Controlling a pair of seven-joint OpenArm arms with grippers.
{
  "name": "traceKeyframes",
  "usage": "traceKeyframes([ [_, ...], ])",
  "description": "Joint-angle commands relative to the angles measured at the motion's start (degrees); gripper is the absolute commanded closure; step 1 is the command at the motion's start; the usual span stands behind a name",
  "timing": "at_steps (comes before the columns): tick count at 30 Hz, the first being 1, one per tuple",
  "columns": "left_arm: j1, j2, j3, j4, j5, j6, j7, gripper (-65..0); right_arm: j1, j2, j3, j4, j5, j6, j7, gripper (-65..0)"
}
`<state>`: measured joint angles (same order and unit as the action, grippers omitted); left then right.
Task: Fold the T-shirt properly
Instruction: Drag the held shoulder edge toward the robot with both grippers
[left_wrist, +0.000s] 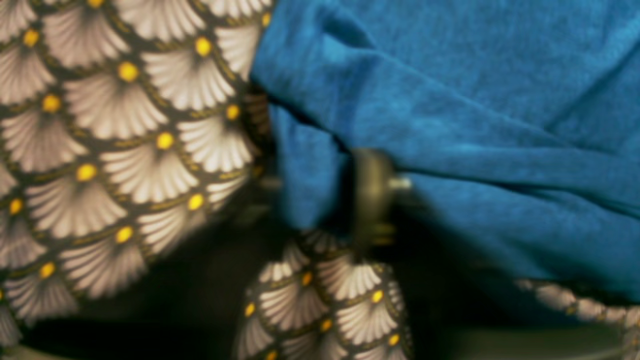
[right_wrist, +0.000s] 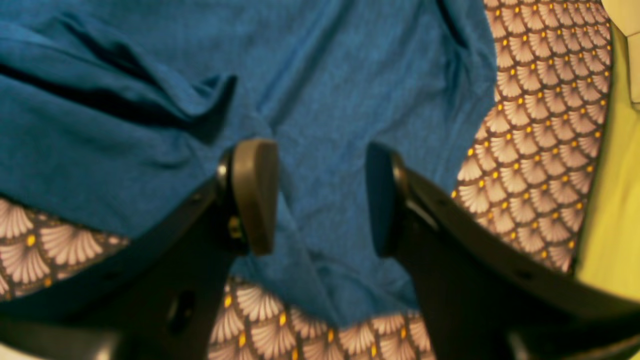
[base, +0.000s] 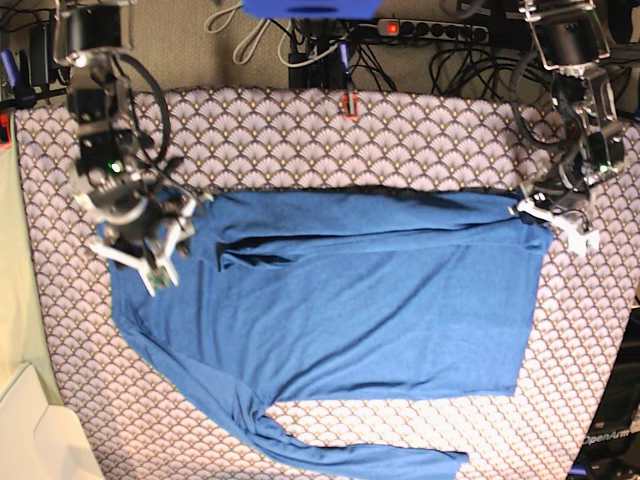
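Note:
The blue T-shirt (base: 340, 300) lies spread across the scallop-patterned cloth (base: 330, 140), with one long sleeve trailing along the front edge (base: 350, 455). My right gripper (base: 150, 255) is at the shirt's left end. In the right wrist view it is open (right_wrist: 320, 200), and its fingers (right_wrist: 255, 195) straddle flat blue fabric (right_wrist: 325, 100). My left gripper (base: 550, 215) is at the shirt's far right corner. The left wrist view is blurred: a finger (left_wrist: 370, 195) pinches a fold of the shirt (left_wrist: 450, 125), which is raised off the cloth (left_wrist: 125, 125).
Cables and a power strip (base: 430, 30) lie behind the table. A pale box (base: 35, 440) sits at the front left. A yellow-green surface (right_wrist: 615, 200) borders the cloth beside my right gripper. The table's right edge (base: 630, 330) is close to my left arm.

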<state>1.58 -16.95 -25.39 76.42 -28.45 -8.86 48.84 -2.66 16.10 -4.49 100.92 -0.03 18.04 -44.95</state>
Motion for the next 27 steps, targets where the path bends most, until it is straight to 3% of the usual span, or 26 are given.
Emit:
traceKeyframes([
  [1, -0.75, -0.94, -0.24, 0.72, 0.45, 0.38, -0.71, -5.1, -0.2, 1.0, 0.58, 1.36, -0.27, -0.06, 0.77, -29.6],
  [3, -0.84, -0.94, -0.24, 0.72, 0.45, 0.38, -0.71, 0.0, -1.96, 1.09, 0.76, 2.42, -0.27, 1.25, 0.86, -29.6],
  [6, -1.01, -1.12, -0.42, 0.72, 0.45, 0.38, -0.71, -1.2, -4.25, 1.09, 0.84, 3.56, -0.36, 3.98, 0.95, -29.6],
  [14, -1.19, -1.56, -0.5, 0.72, 0.45, 0.38, -0.71, -0.3, -4.51, 1.7, 0.93, -0.84, -0.36, 4.24, 1.3, -29.6],
  [20, -2.07, -1.56, -0.42, 0.72, 0.53, 0.38, -0.71, -0.3, -4.95, 2.76, 0.84, -6.02, -0.36, 4.33, 7.19, -29.6],
  [27, -2.07, -1.56, -0.33, 0.72, 0.53, 0.38, -0.71, -0.3, -4.95, 2.85, 0.84, -7.61, -0.36, 4.33, 7.63, -29.6],
])
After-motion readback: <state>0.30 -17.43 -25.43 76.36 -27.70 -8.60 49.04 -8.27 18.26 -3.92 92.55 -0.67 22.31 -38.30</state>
